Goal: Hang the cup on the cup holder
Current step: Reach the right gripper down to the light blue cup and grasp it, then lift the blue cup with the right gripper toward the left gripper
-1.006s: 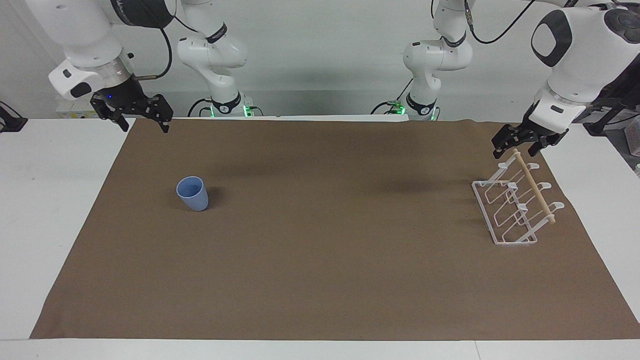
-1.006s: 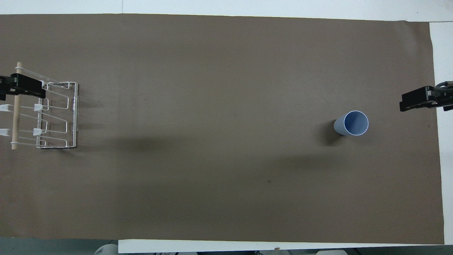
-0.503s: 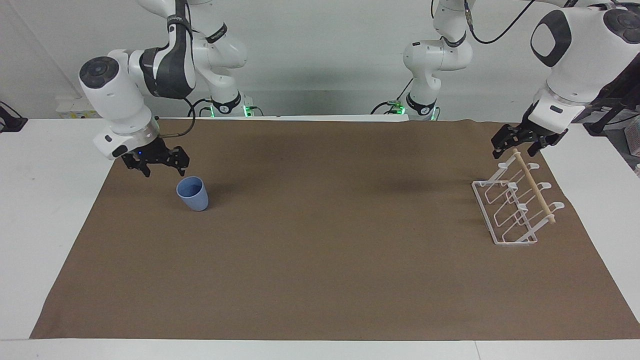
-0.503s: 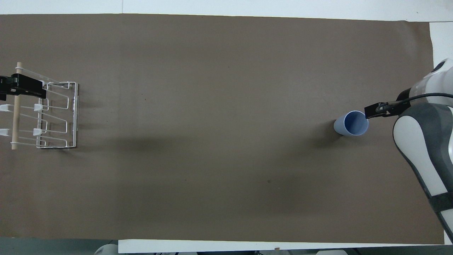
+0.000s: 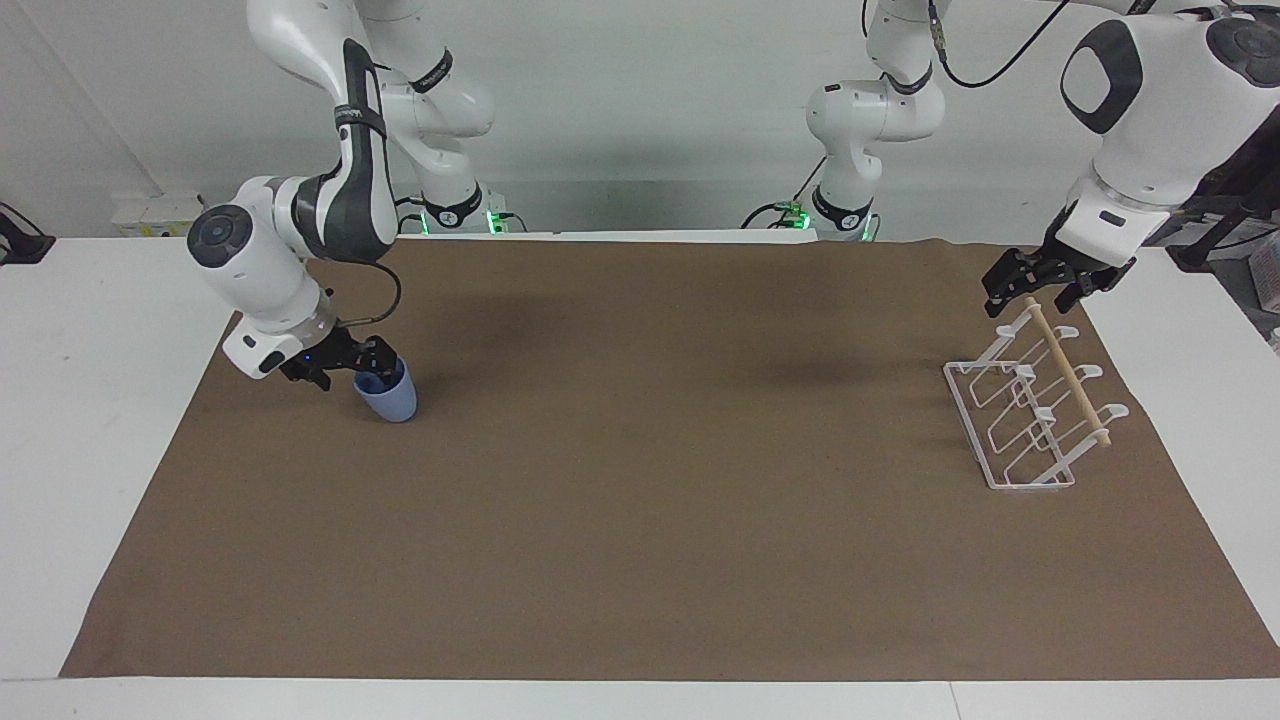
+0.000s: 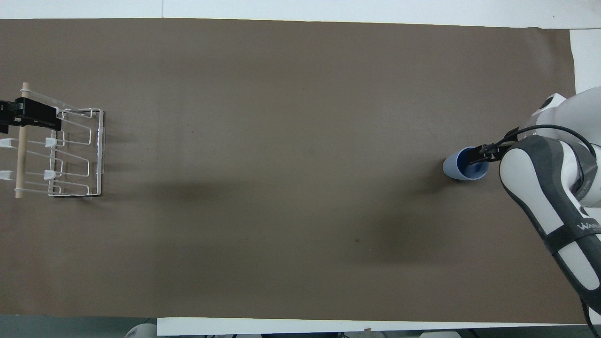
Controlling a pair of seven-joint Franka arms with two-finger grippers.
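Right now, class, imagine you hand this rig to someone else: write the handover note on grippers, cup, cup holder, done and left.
Right gripper: down at the cup, one finger seemingly inside the rim; grasp not confirmed.
Left gripper: waiting over the cup holder.
Cup: upright on the brown mat, toward the right arm's end.
Cup holder: toward the left arm's end, no cup on it.
Done: approach to the cup.
Left: grip, lift, carry, hang.
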